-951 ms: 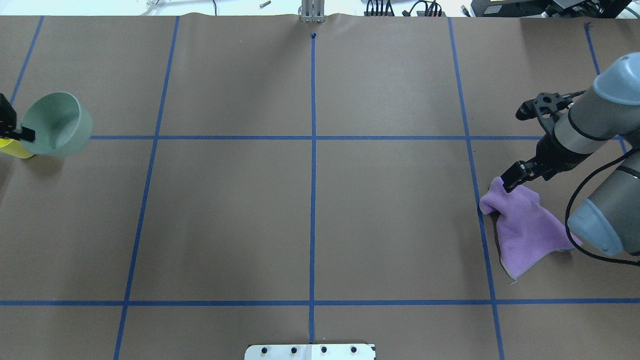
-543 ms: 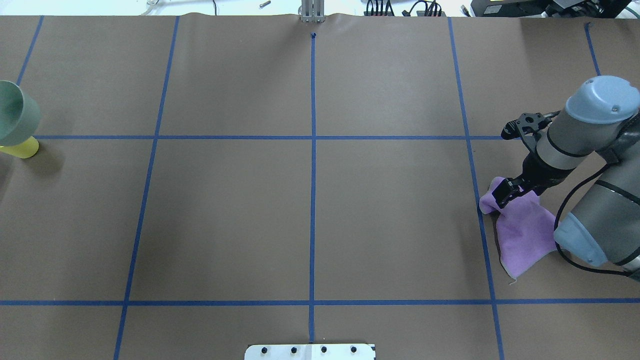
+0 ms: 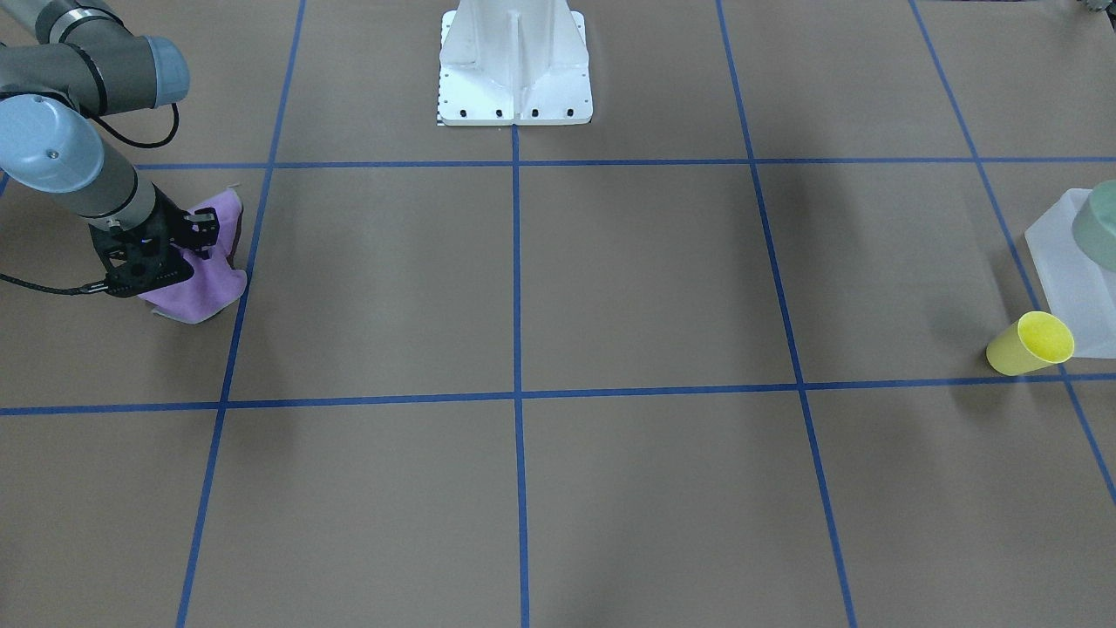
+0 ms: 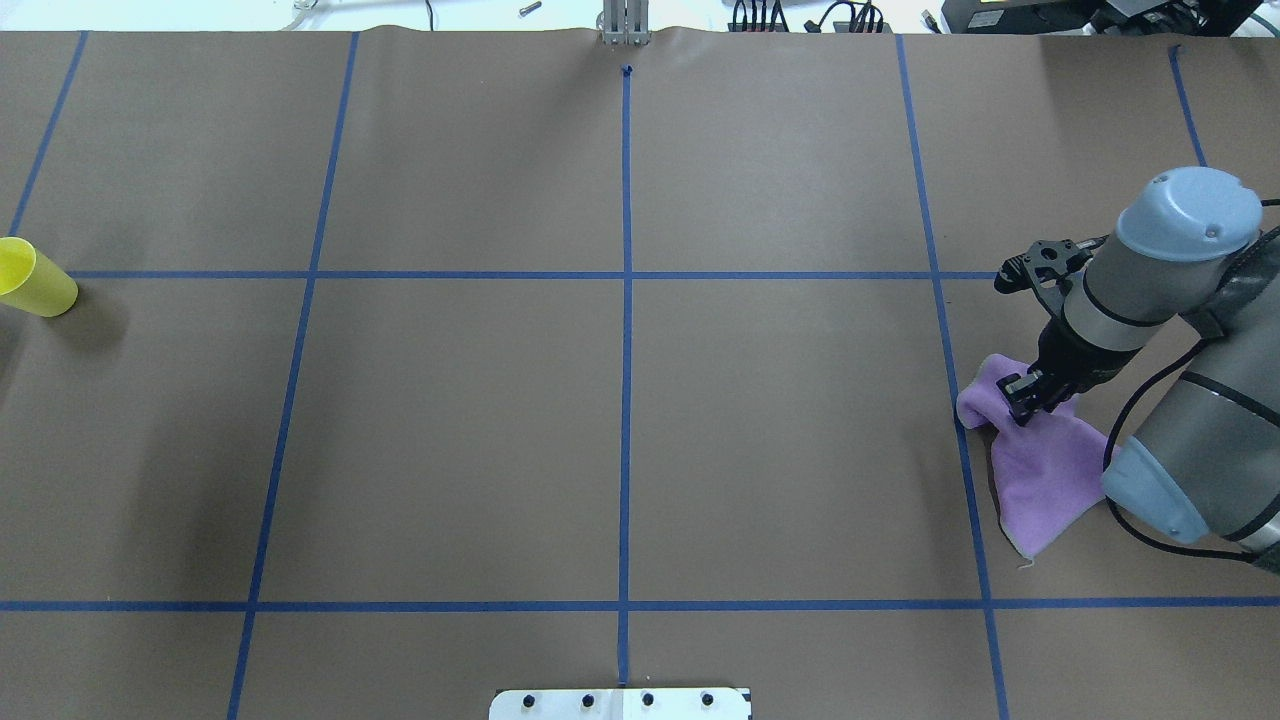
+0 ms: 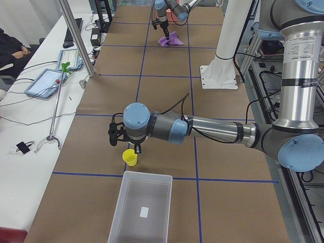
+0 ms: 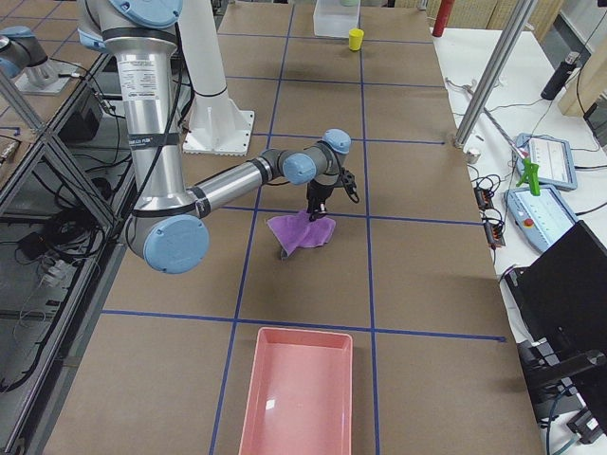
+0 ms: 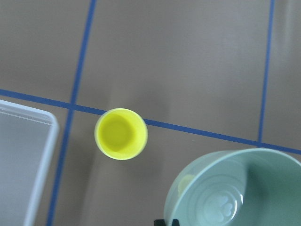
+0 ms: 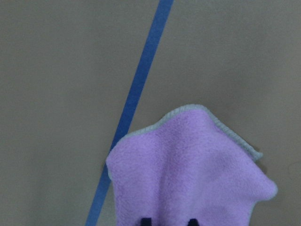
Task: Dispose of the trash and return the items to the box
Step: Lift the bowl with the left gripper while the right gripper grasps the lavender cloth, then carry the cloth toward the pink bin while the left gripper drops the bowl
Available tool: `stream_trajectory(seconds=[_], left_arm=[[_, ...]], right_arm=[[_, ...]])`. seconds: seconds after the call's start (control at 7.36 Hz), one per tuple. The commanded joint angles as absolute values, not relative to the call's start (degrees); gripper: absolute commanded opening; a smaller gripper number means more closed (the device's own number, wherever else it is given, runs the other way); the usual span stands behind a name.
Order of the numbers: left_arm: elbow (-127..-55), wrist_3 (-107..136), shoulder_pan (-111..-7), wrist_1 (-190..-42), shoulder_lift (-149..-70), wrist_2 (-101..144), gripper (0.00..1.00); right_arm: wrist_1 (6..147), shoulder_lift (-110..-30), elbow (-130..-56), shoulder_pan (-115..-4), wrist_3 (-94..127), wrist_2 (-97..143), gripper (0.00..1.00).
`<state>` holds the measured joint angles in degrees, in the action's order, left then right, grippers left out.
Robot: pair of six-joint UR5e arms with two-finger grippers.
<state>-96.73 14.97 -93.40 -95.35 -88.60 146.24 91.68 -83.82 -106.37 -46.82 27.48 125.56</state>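
My left gripper [image 7: 167, 222] is shut on the rim of the mint-green bowl [image 7: 235, 188]. It holds the bowl in the air beside an upright yellow cup [image 7: 121, 133]. In the front view the bowl [image 3: 1100, 222] hangs over the frosted white box [image 3: 1059, 270] at the table's end. My right gripper [image 4: 1022, 402] is down on a purple cloth [image 4: 1045, 465]. In the right wrist view its fingertips [image 8: 146, 220] stand a little apart on the cloth [image 8: 188, 174].
The yellow cup [image 4: 35, 285] stands just in front of the box [image 5: 144, 202]. A pink tray [image 6: 299, 389] lies at the table's right end. The white robot base [image 3: 514, 61] is at mid table.
My left gripper carried the bowl leftwards out of the overhead view, uncovering the yellow cup. My right gripper moved down onto the cloth's top corner.
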Motion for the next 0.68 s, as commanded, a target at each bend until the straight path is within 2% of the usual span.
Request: stream_trajectory(seconds=[0.0, 0.27, 0.54], left_arm=[[-90.4, 7.1, -96.7, -94.8, -88.9, 141.7, 0.00], [-82.0, 2.3, -99.7, -95.2, -91.2, 140.7, 0.00], [-76.6, 1.1, -100.1, -100.7, -90.9, 136.1, 0.00]], right_arm=[[95.9, -83.5, -108.4, -50.6, 28.0, 126.0, 0.00], [107.8, -83.2, -117.8, -55.6, 27.3, 126.5, 0.00], [114.8, -81.7, -123.4, -64.2, 26.6, 130.2, 0.00]])
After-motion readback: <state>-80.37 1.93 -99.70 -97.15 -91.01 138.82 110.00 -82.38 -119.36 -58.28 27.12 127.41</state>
